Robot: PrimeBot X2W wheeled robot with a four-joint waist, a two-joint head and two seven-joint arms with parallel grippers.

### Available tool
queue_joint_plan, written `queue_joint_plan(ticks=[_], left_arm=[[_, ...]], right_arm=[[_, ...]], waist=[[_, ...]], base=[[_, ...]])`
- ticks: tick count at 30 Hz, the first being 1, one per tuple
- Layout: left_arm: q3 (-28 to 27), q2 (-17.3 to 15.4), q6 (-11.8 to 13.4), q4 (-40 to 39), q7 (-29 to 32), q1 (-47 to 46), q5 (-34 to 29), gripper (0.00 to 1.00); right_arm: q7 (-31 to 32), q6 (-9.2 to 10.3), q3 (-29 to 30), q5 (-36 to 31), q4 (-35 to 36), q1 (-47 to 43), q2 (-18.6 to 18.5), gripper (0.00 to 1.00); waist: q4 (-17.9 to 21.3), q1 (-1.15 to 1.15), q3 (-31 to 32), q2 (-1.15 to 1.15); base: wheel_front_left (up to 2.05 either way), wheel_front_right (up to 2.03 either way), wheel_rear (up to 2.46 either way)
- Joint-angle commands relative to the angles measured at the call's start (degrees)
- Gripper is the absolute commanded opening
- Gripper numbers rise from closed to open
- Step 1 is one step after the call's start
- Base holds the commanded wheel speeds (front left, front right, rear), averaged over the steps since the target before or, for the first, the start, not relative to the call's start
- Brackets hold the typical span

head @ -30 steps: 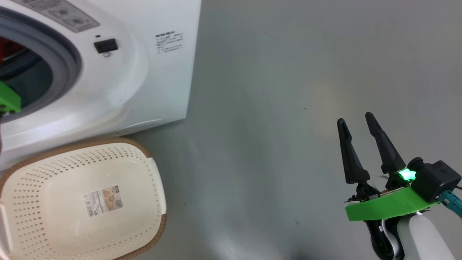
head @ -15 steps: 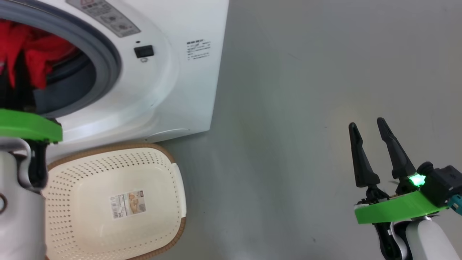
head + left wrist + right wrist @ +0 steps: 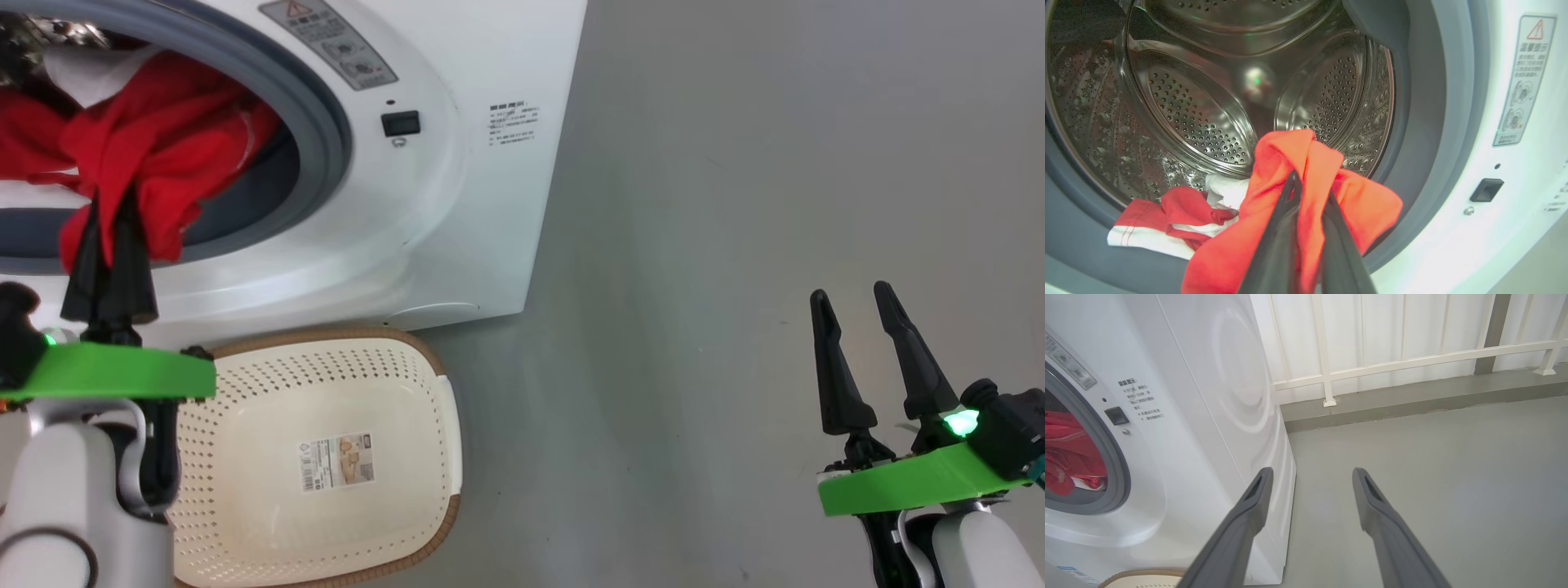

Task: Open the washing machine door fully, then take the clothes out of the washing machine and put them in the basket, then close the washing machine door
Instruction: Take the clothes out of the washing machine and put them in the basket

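Two grippers: red cloth is being pinched between the nearly closed fingers of the left gripper (image 3: 1309,190); the right gripper (image 3: 851,292) is being held wide open and empty at 4 o'clock of the head view.
Step in hand: the clothes (image 3: 155,139) are being taken out, judging by the grip at the drum mouth.
Clothes location: a red bunch is being draped over the grey gasket (image 3: 326,163) of the washing machine (image 3: 457,220), at 10 o'clock.
Basket: the basket (image 3: 269,392) is being presented empty, at 6 o'clock from the drum mouth.
Next move: a pull back and down toward 6 o'clock is being called for, with the cloth cleared over the gasket before release.
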State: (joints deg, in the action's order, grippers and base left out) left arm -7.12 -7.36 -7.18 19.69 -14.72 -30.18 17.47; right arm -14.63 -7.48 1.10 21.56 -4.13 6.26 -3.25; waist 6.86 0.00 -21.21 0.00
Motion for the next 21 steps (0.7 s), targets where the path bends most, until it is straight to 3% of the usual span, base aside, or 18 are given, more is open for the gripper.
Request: queue_joint_plan(ticks=[1, 21], left_arm=[[-2.07, -1.22, -0.31, -2.78, -0.28, 1.37, -0.89, 0.0], [-5.38, 3.92, -0.31, -28.13, -0.28, 13.03, -3.71, 0.0]], right_arm=[[-0.37, -0.01, -1.05, -0.04, 1.11, -0.64, -0.58, 1.0], [-0.37, -0.01, -1.1, -0.06, 1.11, -2.52, -1.29, 1.0]], waist=[[-0.53, 0.0, 0.63, 0.0], [-2.34, 0.0, 3.04, 0.0]], base=[[0.0, 0.0, 0.0], [0.0, 0.0, 0.0]])
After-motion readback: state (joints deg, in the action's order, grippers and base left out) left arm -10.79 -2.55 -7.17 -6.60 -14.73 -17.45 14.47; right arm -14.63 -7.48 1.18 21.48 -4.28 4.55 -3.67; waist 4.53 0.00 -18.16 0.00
